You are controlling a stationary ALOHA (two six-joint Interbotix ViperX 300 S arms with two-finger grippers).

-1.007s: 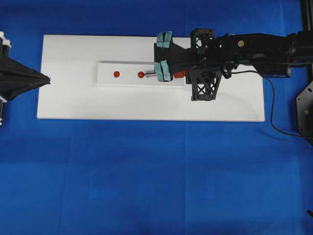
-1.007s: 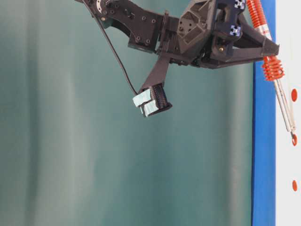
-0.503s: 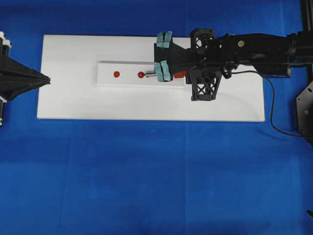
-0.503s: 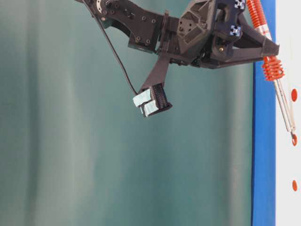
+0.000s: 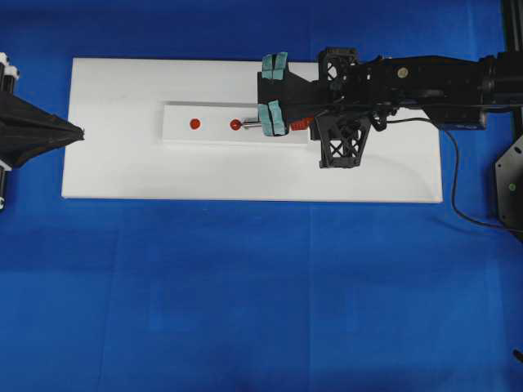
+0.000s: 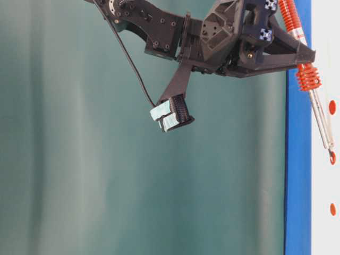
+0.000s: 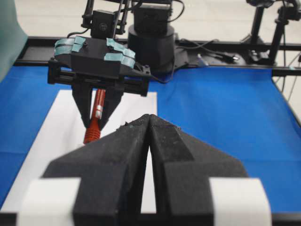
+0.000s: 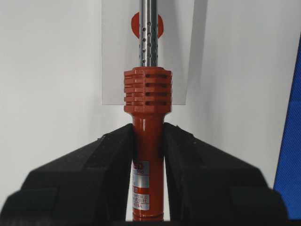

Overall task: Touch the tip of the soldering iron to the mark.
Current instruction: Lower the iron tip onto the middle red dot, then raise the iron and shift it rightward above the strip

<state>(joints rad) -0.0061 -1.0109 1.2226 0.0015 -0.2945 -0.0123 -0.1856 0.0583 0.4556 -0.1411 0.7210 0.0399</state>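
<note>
Soldering iron [image 8: 147,141] tip on strip's [image 5: 212,135] middle dot [image 5: 235,125]

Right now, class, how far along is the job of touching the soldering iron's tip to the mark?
Done: the right pincer is shut on the soldering iron by its handle. In hand: in the overhead and table-level views the tip sits at the middle red dot, seemingly touching. Whether that dot is the mark is unclear. Left: nothing visible. The left pincer waits shut.

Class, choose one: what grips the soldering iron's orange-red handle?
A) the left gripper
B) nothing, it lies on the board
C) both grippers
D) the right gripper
D: the right gripper is clamped on the soldering iron; the left gripper is shut, empty.
</note>
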